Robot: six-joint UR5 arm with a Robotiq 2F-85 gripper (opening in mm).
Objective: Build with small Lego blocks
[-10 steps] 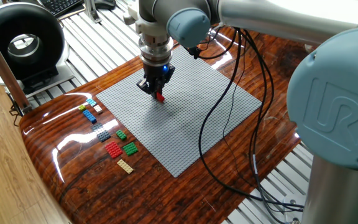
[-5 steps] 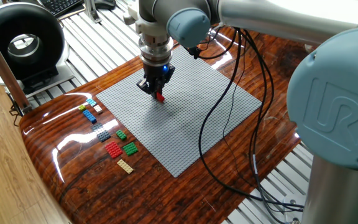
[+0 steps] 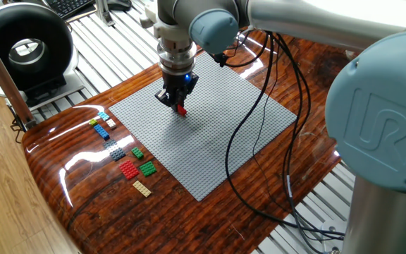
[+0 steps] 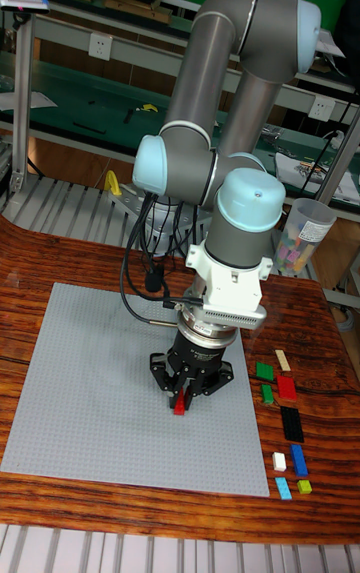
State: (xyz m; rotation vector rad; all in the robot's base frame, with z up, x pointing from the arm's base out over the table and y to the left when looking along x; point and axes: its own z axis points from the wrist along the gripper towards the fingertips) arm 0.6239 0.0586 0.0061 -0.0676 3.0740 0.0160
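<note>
My gripper [image 3: 180,105] [image 4: 182,399] hangs over the grey studded baseplate [image 3: 217,141] [image 4: 90,403], shut on a small red Lego block [image 3: 181,109] [image 4: 180,406] that sits at or just above the plate's studs. The other small Lego blocks lie in a loose row on the wooden table beside the plate: a red plate [image 3: 128,169] [image 4: 287,388], green ones [image 3: 147,168] [image 4: 264,371], a tan one [image 3: 142,188] [image 4: 282,360], a dark grey one [image 3: 115,151] [image 4: 291,422], blue [image 3: 101,131] [image 4: 299,459], white [image 4: 279,460], cyan [image 4: 284,488] and yellow-green [image 4: 304,486].
Black cables [image 3: 259,141] trail from the arm across the baseplate's right part and off the table. A black round device [image 3: 25,49] stands beyond the table's left corner. A clear cup of bricks [image 4: 297,233] stands at the back right of the tall view.
</note>
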